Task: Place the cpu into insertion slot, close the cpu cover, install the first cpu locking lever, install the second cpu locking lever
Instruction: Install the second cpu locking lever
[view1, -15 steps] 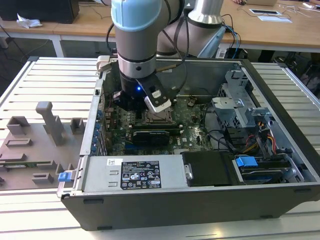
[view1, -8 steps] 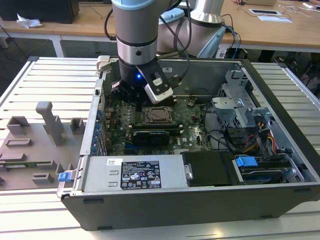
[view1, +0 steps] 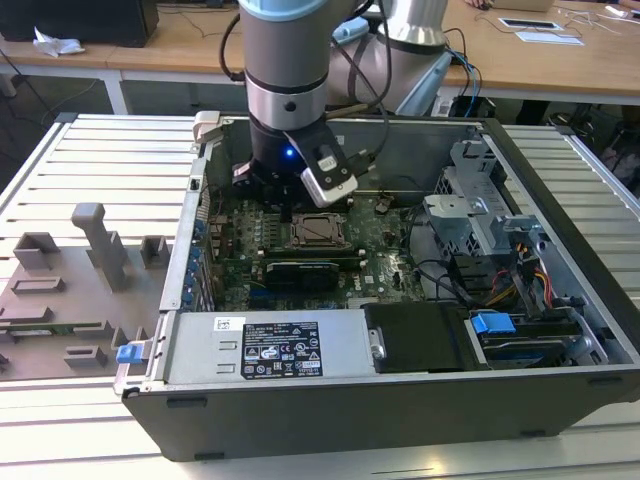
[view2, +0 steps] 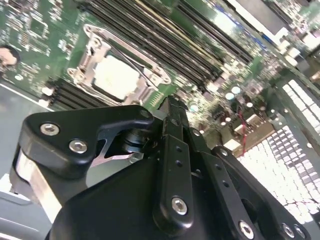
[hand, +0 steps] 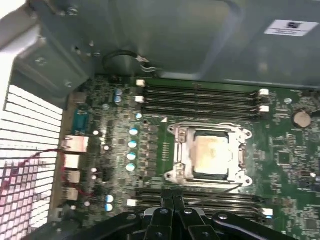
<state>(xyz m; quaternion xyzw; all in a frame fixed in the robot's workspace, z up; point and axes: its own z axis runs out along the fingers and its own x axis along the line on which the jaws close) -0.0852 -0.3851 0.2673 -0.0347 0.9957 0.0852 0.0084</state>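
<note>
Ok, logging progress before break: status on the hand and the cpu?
Hand shut, empty, above the motherboard beside the insertion slot. Cpu seated in slot, cpu cover down over it. Nothing in the way.

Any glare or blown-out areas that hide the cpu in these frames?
In both wrist views the cpu top is washed pale by glare, and the perforated case wall is blown out white; in the exterior view the cpu sits evenly lit, partly shaded by the arm.
</note>
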